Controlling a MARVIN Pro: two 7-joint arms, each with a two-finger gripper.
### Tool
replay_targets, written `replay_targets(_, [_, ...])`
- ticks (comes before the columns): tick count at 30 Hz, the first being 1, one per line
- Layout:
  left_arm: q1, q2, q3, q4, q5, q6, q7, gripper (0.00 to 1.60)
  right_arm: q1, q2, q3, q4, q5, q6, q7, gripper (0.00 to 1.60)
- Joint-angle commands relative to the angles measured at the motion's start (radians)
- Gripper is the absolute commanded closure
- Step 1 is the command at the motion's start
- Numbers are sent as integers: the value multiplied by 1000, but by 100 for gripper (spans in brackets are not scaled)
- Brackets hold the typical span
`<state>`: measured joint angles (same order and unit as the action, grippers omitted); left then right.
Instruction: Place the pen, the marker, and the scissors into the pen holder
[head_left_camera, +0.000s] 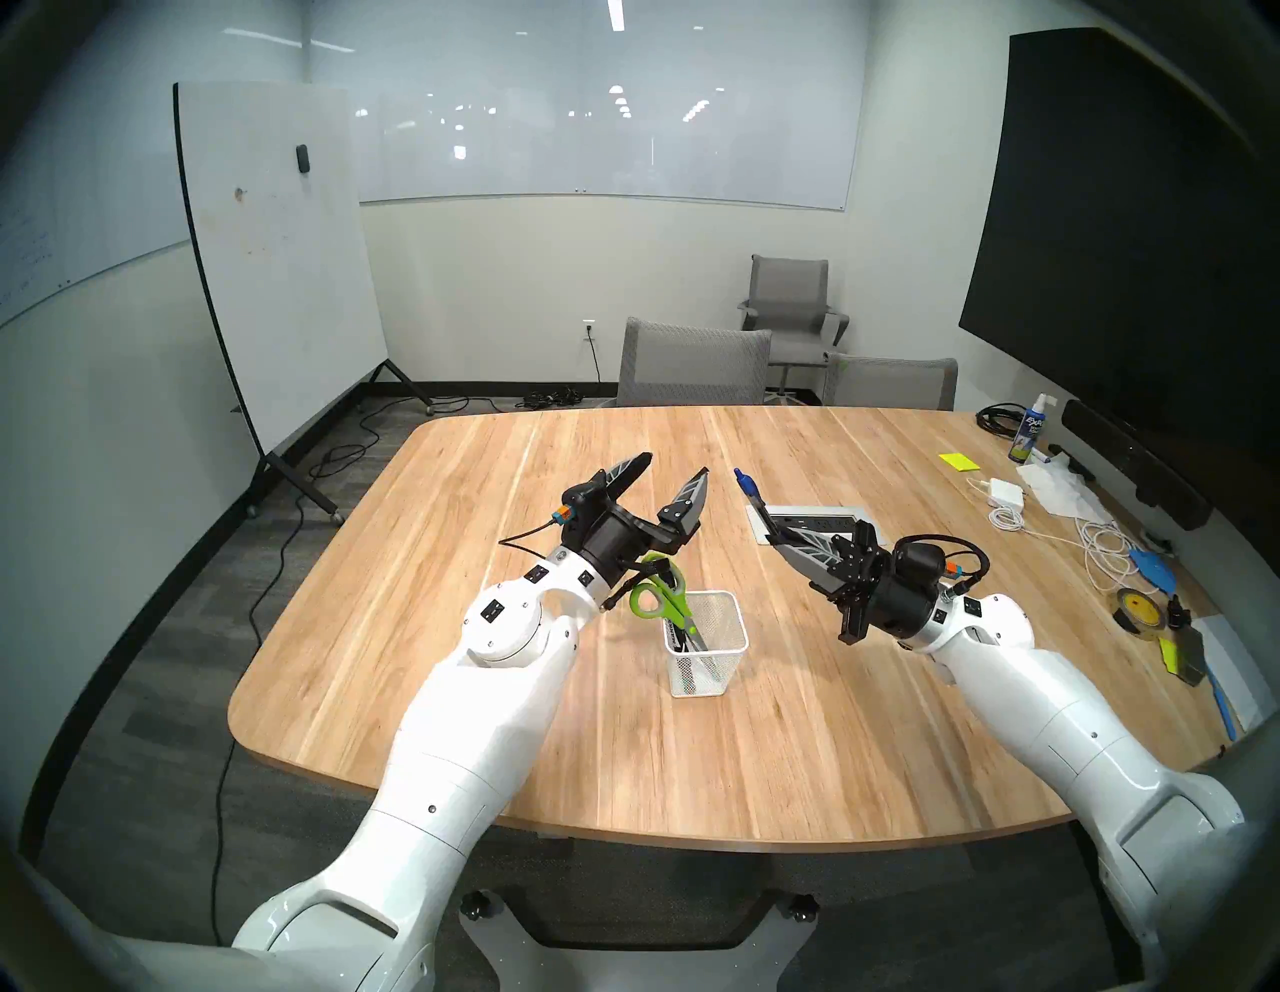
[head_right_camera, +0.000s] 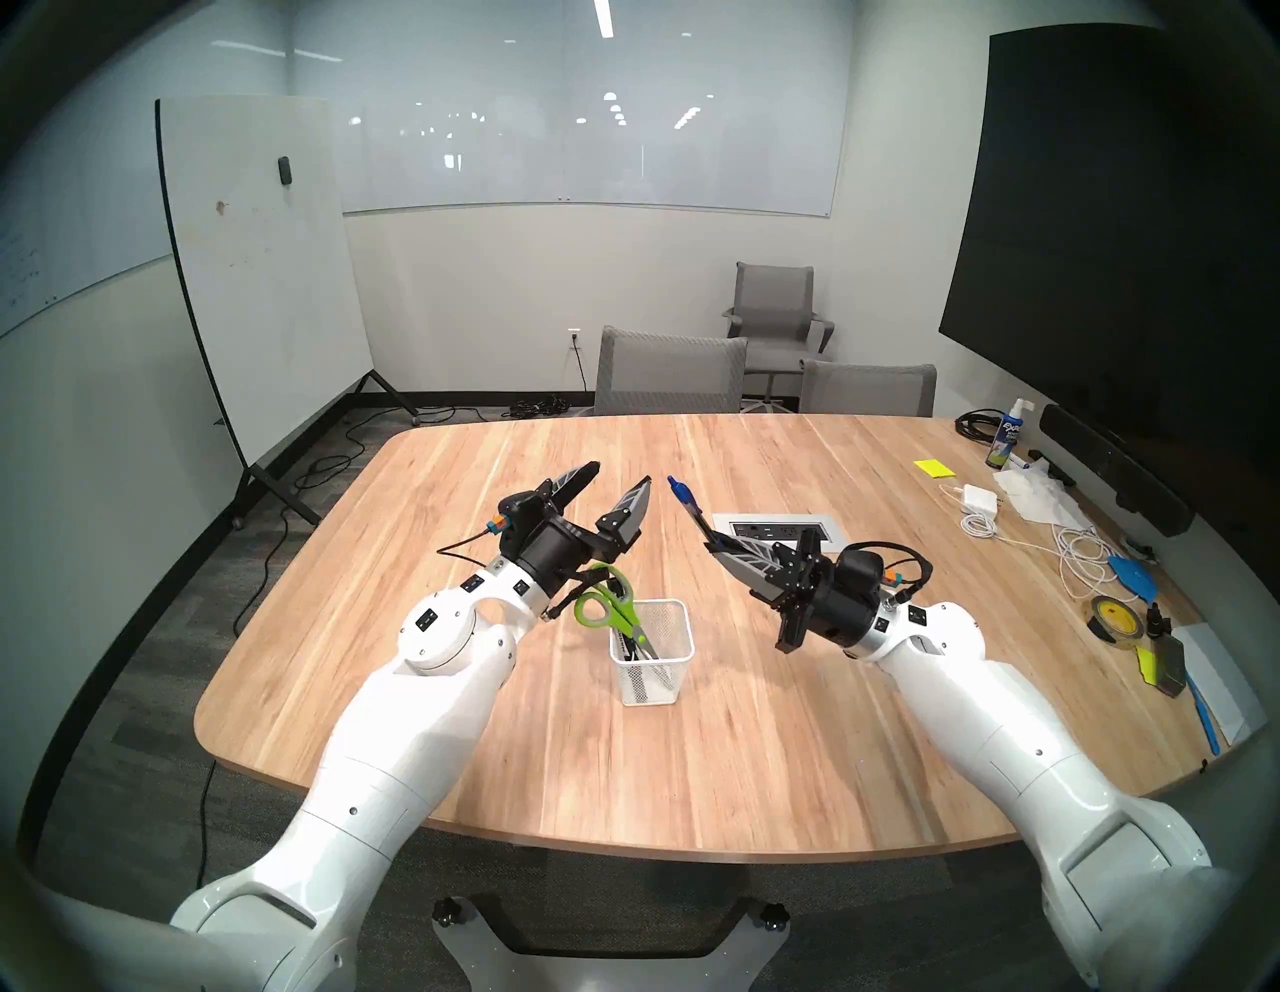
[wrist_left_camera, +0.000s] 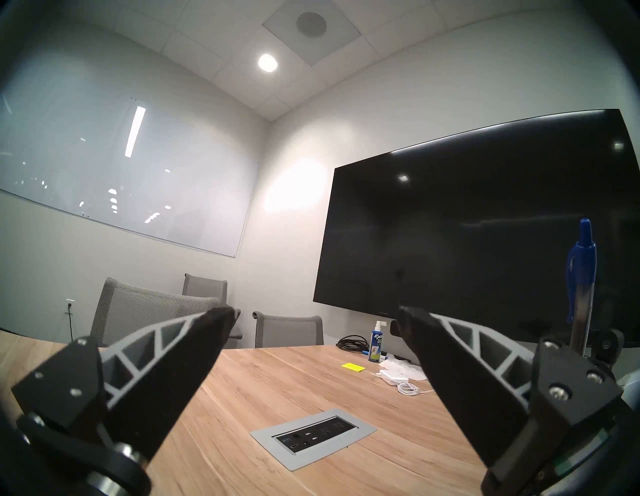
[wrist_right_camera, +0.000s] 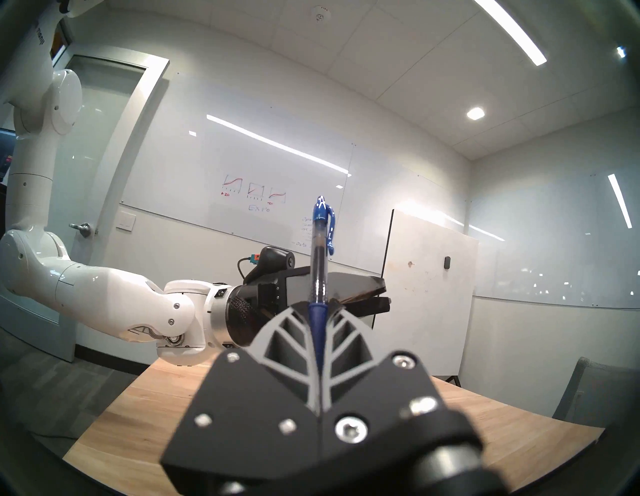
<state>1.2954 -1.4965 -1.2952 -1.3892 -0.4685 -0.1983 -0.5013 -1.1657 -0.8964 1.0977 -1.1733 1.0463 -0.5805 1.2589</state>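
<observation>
Already scissors (head_left_camera: 658, 603) and marker (head_left_camera: 682, 651) in pen holder (head_left_camera: 720, 648)

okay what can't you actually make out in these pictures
- Pen: its lower end is hidden between the fingers of the right pincer, in the right wrist view.
- Scissors: upper handle loop covered by the left arm's wrist, head views; blades blurred behind the pen holder mesh.
- Marker: only partly visible through the mesh; lettering too small to read.
- Left pincer: shows open and empty.

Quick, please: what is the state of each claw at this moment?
Left claw: open, holding nothing.
Right claw: closed on the blue pen.
</observation>
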Motion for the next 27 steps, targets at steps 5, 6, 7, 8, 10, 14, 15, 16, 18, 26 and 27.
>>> replay_targets(5, [-6,3,1,-32,-1,3,-6,0,41,-17,-25,22,-9,4,45,160])
replay_targets(6, [-6,3,0,-32,-2,3,-7,0,44,-20,-29,27,-9,3,45,160])
replay_targets(7, [-6,3,0,-32,-2,4,-8,0,47,-21,-32,30,-9,3,46,160])
replay_targets(8, [-7,3,0,-31,-2,4,-8,0,51,-23,-36,34,-9,3,47,160])
replay_targets(10, [-6,2,0,-32,-1,5,-8,0,64,-29,-48,51,-16,6,51,160])
replay_targets(14, [-5,1,-1,-33,1,6,-6,0,79,-40,-63,74,-18,3,51,160])
replay_targets(15, [-5,1,-1,-34,1,6,-5,0,83,-43,-66,79,-18,1,51,160])
replay_targets(16, [-4,1,-1,-35,1,8,-4,0,89,-47,-71,87,-20,1,54,160])
replay_targets(18, [-3,1,-1,-37,2,10,-3,0,96,-51,-78,97,-22,0,55,160])
replay_targets(26, [-2,2,-1,-40,1,17,0,0,135,-75,-104,150,-25,-2,58,160])
replay_targets(27, [-2,3,0,-41,0,17,1,0,139,-78,-107,155,-25,-3,58,160])
